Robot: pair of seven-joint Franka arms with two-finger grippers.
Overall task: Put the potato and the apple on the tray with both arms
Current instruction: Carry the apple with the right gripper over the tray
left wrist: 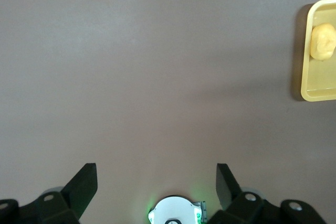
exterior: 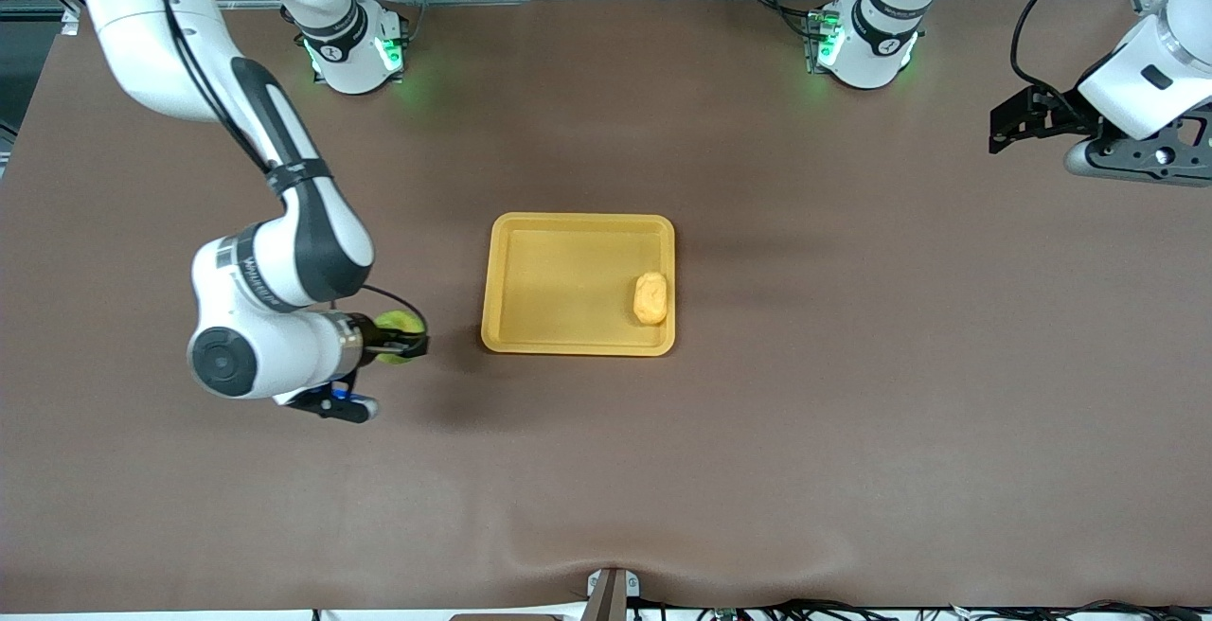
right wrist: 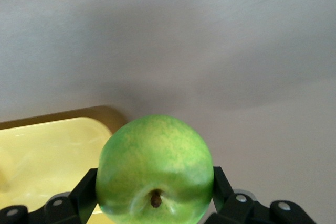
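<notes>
Apple sits clamped between the fingers of the right gripper, raised over bare table just off the tray's edge at the right arm's end, stem dimple facing the wrist camera. Potato lies inside the tray, against the rim toward the left arm's end and in the corner nearer the front camera. Left gripper waits with jaws spread wide and empty, over the table at the left arm's end, well apart from the tray.
</notes>
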